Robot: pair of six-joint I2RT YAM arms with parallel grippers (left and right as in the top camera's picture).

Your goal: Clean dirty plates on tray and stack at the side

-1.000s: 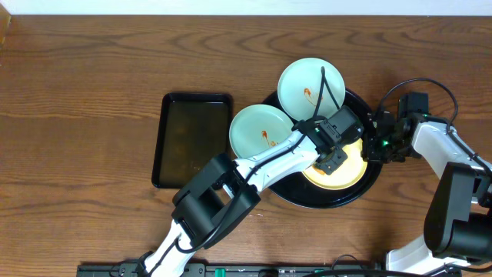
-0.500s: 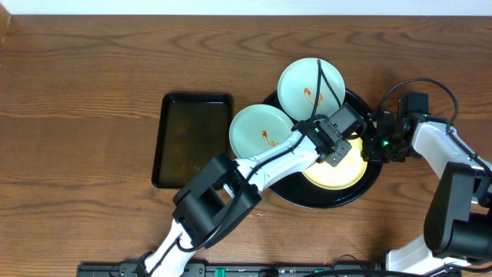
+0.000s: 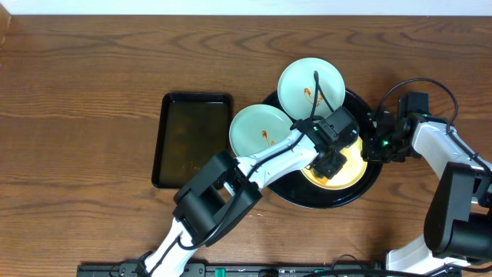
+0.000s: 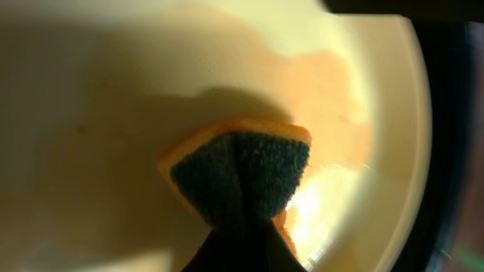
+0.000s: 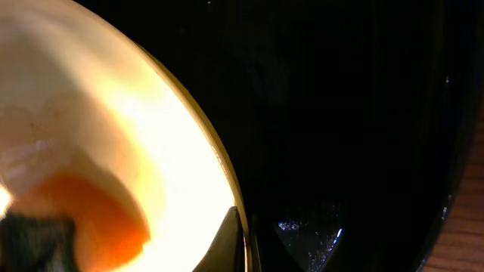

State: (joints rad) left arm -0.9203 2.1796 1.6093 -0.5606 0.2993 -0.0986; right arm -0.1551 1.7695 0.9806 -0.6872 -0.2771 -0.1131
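Note:
A pale yellow plate (image 3: 350, 174) lies in the round black tray (image 3: 293, 193). My left gripper (image 3: 326, 163) is shut on an orange and dark green sponge (image 4: 242, 172) and presses it on the yellow plate (image 4: 91, 113), next to an orange smear. My right gripper (image 3: 370, 146) is shut on the yellow plate's right rim (image 5: 240, 227), one finger over the plate and one on the tray side (image 5: 249, 242). Two mint-blue plates with orange sauce squiggles show from overhead. One (image 3: 301, 81) rests on the tray's far rim. The other (image 3: 254, 127) lies at its left edge.
A smaller rectangular black tray (image 3: 192, 140) lies left of the plates. A black cable crosses the far mint plate. Bare wood-grain tabletop (image 3: 92, 92) spreads to the left and the back.
My left gripper moved the sponge up across the yellow plate and back down to the left. The right gripper and the plates have not moved.

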